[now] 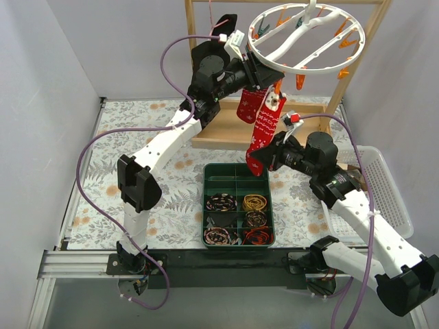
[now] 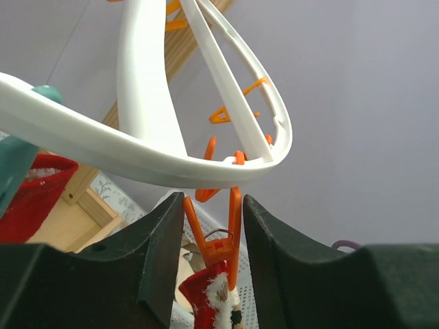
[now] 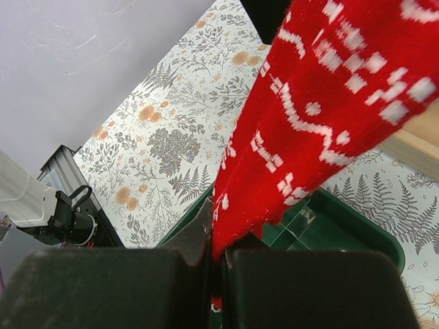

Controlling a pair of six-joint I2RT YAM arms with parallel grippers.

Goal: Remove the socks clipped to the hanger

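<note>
The white ring hanger hangs at the top right, with orange and teal clips on its rim. Two red socks with white patterns hang from it: a long one and a shorter one to its left. My left gripper is raised under the rim. Its jaws stand open on either side of the orange clip that holds the long sock's cuff. My right gripper is shut on the lower end of that sock, pinched between the pads.
A green compartment tray with coiled items sits below the sock, also in the right wrist view. A white mesh basket lies at the right. The wooden frame's post and base stand behind the hanger.
</note>
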